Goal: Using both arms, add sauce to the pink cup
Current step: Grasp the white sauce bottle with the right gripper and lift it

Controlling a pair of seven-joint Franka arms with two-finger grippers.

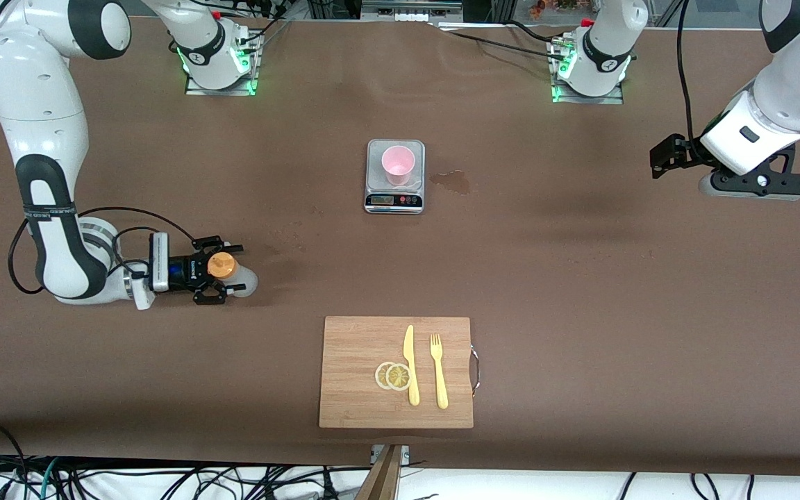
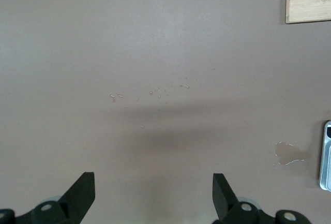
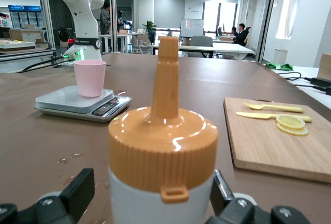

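The sauce bottle (image 1: 240, 278), whitish with an orange nozzle cap, stands upright on the table toward the right arm's end, nearer to the front camera than the scale. My right gripper (image 1: 228, 273) sits low around it, open, one finger on each side. In the right wrist view the bottle (image 3: 163, 151) fills the space between the fingers of the right gripper (image 3: 152, 188), with a gap at one finger. The pink cup (image 1: 398, 164) (image 3: 89, 77) stands on the scale (image 1: 394, 201). My left gripper (image 1: 657, 161) (image 2: 153, 182) waits open and empty above the table at the left arm's end.
A wooden cutting board (image 1: 365, 347) near the front edge carries a yellow knife (image 1: 410, 364), a yellow fork (image 1: 438, 371) and two lemon slices (image 1: 393, 376). A wet stain (image 1: 452, 182) lies beside the scale toward the left arm's end.
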